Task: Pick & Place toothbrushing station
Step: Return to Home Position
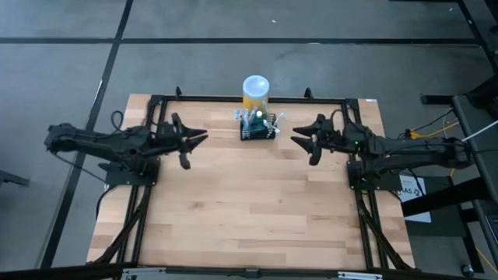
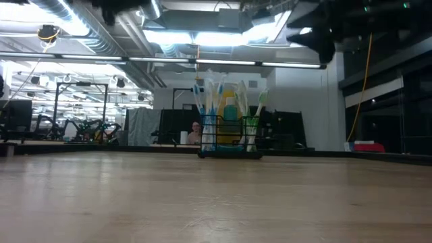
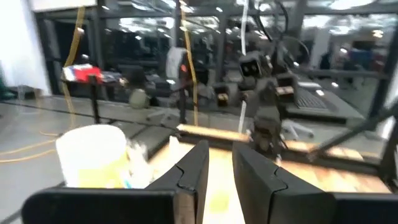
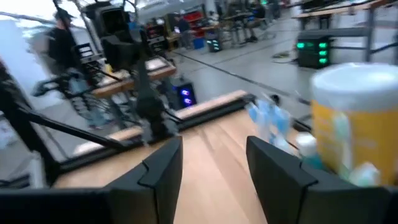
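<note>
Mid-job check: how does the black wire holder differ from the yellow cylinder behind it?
The wire holder is black, boxy open mesh; the yellow cylinder is solid, round, white-topped. The holder carries upright toothbrushes; the cylinder carries none. The holder stands nearer the middle of the table, the cylinder at its far edge. Both stand upright, clear of the left gripper and right gripper.

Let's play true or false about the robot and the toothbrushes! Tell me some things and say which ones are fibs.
1. The toothbrushes stand upright in the black wire holder. True.
2. The left gripper holds a toothbrush. False: it is nearly shut and empty, off to one side of the holder.
3. A yellow cylinder with a white top stands right next to the holder. True.
4. The right gripper touches the holder. False: it hangs apart from it on the other side, open and empty.
</note>
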Controlling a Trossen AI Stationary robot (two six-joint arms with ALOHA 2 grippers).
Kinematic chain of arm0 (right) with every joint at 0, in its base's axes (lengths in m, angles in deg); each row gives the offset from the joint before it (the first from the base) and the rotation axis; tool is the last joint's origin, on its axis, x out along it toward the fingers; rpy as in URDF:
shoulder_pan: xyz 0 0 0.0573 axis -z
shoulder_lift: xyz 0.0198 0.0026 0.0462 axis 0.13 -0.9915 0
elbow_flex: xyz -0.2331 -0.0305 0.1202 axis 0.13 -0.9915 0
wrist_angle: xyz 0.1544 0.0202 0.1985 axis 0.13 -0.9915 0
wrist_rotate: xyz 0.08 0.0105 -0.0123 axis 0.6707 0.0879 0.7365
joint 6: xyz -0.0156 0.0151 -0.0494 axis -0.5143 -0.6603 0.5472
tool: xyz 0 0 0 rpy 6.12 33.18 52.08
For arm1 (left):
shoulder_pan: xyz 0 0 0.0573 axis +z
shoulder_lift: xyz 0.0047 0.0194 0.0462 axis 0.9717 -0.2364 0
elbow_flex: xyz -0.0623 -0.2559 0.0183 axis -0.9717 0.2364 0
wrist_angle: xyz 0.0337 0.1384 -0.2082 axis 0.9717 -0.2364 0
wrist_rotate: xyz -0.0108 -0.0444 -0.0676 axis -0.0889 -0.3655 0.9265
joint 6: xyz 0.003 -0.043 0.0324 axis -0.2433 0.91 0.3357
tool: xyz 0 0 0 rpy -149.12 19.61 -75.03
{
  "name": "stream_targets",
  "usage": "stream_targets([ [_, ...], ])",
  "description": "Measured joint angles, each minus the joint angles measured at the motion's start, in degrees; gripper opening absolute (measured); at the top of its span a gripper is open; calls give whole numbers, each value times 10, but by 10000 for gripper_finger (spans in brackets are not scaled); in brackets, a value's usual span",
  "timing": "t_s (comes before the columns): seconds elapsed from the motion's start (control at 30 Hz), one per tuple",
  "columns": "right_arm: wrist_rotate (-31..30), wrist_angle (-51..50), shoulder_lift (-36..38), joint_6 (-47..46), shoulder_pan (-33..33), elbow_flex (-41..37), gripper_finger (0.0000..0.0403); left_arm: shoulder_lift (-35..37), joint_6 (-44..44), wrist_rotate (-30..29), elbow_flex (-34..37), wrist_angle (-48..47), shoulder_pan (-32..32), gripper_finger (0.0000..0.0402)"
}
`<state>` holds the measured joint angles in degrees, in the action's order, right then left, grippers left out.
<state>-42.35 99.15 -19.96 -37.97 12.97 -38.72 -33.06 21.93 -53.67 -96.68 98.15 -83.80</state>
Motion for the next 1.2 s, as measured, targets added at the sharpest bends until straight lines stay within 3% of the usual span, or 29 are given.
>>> stream_targets([
  [0.1,-28,29,9,8,-11,-48,181,1,3,64,69,77,59,66],
  [0.27,-44,108,11,28,-20,-112,181,2,2,103,156,190,117,66],
  [0.63,-98,142,11,57,-21,-194,181,2,-17,114,236,230,152,66],
  [0.77,-123,141,12,21,-21,-212,181,2,-11,69,252,233,152,66],
  [0.87,-147,134,12,15,-21,-214,181,2,21,25,262,216,152,66],
  [0.93,-160,127,12,15,-21,-214,181,2,104,21,264,171,144,66],
  [1.07,-153,128,12,15,-21,-214,181,-5,264,102,264,126,129,68],
  [1.2,-153,128,12,14,-21,-214,181,-6,316,167,264,112,123,70],
])
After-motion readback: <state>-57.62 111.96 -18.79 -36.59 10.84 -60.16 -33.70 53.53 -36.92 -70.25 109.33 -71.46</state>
